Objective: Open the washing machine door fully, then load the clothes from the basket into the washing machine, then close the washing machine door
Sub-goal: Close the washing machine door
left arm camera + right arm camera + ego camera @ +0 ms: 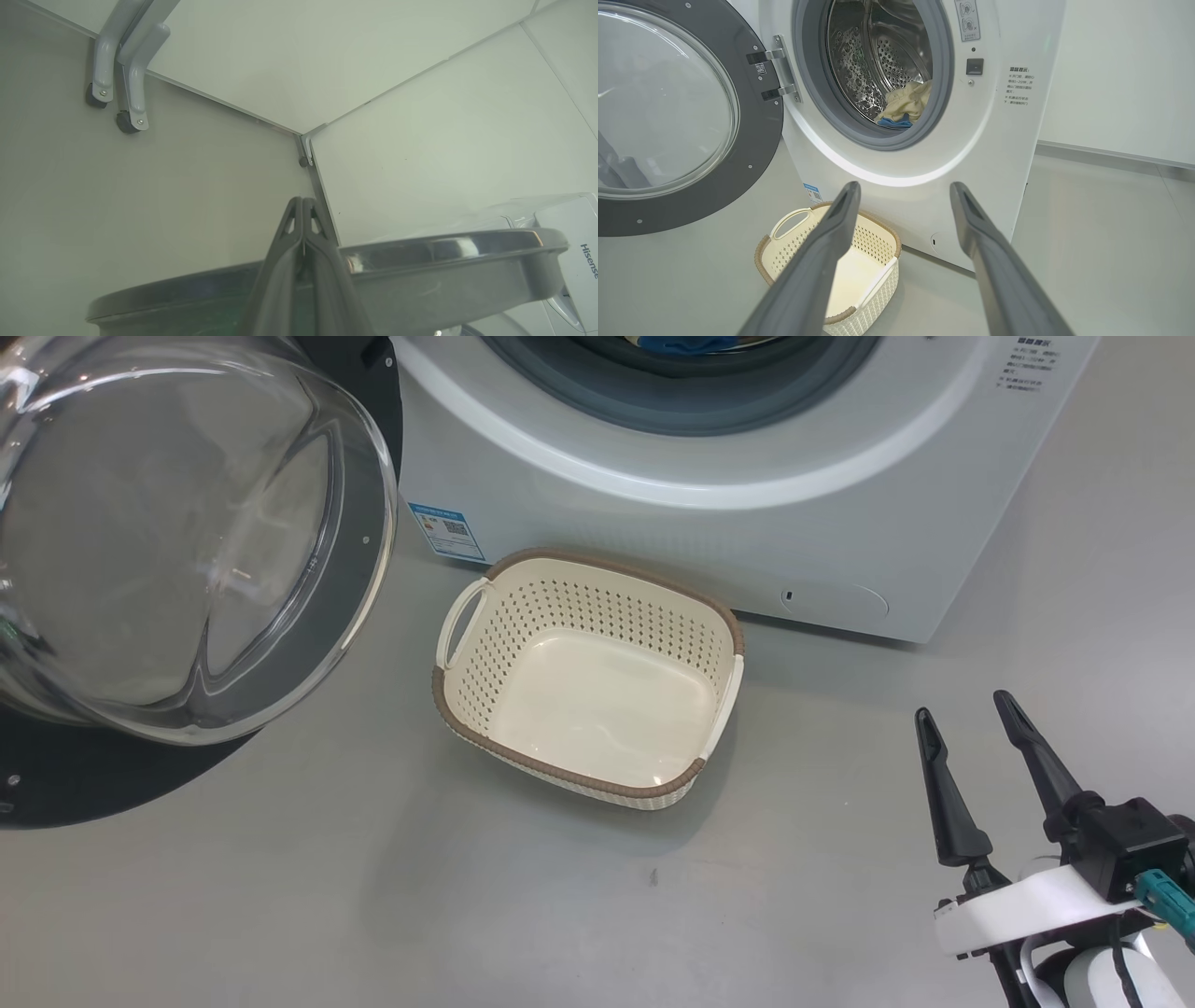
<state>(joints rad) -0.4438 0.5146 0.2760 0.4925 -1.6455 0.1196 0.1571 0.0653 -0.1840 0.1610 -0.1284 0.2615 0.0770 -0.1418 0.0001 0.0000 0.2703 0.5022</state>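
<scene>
The washing machine [709, 523] stands with its door [308, 644] swung wide to the left, glass bowl bulging toward me. Cream and blue clothes [906, 105] lie inside the steel drum; a blue scrap [686, 343] peeks over the grey seal. The cream basket [467, 709] sits empty on the floor before the machine. My right gripper [963, 705] hovers open at the lower right, apart from the basket [784, 254], its fingers [831, 242] framing the machine's front. My left gripper [302, 201] is shut with nothing in it, just at the door's dark rim [444, 266]; contact cannot be told.
Grey floor [373, 896] spreads around the basket. White wall panels [420, 140] meet in a corner past the door, with grey castered legs [131, 93] standing beside them. A wall [1125, 70] runs to the right of the machine.
</scene>
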